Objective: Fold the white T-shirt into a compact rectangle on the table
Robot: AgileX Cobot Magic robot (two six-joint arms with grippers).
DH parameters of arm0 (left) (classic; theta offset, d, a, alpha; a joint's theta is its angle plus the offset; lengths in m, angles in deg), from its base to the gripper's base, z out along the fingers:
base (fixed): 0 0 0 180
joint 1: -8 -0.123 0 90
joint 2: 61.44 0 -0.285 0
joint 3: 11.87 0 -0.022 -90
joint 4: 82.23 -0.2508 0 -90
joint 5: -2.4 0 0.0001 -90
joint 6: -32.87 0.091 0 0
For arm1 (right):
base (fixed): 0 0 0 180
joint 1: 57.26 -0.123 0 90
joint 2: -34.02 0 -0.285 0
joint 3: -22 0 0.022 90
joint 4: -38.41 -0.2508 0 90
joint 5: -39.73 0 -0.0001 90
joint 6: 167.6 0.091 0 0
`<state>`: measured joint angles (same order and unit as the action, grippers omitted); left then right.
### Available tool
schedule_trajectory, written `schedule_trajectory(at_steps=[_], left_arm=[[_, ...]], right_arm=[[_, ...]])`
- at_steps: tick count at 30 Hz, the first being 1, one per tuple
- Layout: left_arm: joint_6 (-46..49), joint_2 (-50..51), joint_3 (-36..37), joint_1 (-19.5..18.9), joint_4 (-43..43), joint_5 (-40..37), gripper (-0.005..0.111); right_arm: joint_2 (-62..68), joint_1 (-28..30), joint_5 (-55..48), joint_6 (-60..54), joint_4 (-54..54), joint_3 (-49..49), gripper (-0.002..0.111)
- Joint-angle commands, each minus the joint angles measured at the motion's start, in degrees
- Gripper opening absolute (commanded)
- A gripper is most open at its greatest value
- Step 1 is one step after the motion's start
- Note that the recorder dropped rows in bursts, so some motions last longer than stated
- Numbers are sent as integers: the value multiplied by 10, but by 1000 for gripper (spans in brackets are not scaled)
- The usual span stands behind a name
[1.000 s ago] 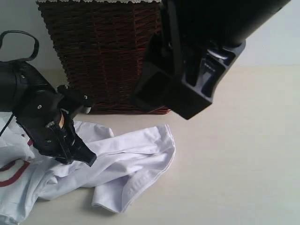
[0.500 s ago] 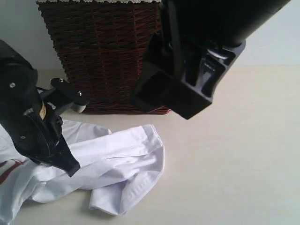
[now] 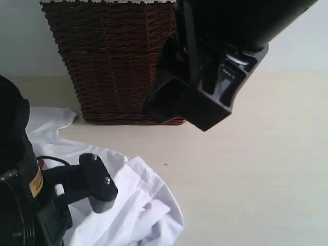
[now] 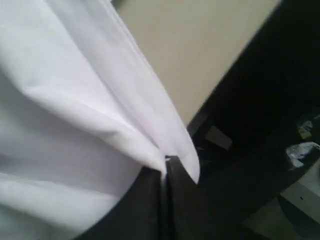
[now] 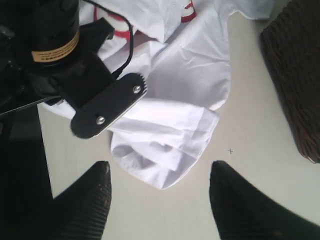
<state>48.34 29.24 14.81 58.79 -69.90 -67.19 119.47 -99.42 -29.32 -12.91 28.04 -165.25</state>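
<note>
Exterior view: soft, even light is recorded, no glare; the table (image 3: 256, 174) is rendered pale and flat. A narrow soft shadow is noted along the foot of the wicker basket (image 3: 113, 61). The right arm (image 3: 220, 56), upper middle of the frame, and the left arm (image 3: 31, 205), lower left, are crushed to near-black and slightly soft. Left wrist view: heavy blur throughout; the white T-shirt (image 4: 65, 125) is seen out of focus, its folds smeared. Right wrist view: sharpest of the three; shirt whites are nearly clipped, fold shadows faint; the right gripper (image 5: 160, 167) is shown dark, edges unfocused
</note>
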Motion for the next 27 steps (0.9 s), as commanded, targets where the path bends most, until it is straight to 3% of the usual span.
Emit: schedule_trajectory(at_steps=[1,3,6,9,11,15,19,21,25,27], left_arm=[[18,-4,4,5,16,-4,2],[12,-9,4,5,1,-4,9],[-17,-21,4,4,-46,-3,34],[-84,-43,4,4,-131,50,64],[-161,-65,4,4,-209,75,72],[-357,-117,4,2,-433,90,59],[-508,-135,4,-52,-555,124,23],[-508,-126,4,-106,-545,160,-1],[-469,-89,4,-246,-461,246,0],[-403,-68,4,-328,-357,300,0]], right_arm=[[-2,2,5,-1,0,1,56],[-2,2,4,-1,3,1,56],[-2,2,11,2,13,1,56],[0,2,22,44,58,1,56],[10,2,26,90,116,3,53],[41,2,81,158,219,43,37],[86,2,148,171,258,69,6],[115,4,193,205,271,76,0],[189,28,240,197,240,81,0],[233,59,243,142,178,75,0]])
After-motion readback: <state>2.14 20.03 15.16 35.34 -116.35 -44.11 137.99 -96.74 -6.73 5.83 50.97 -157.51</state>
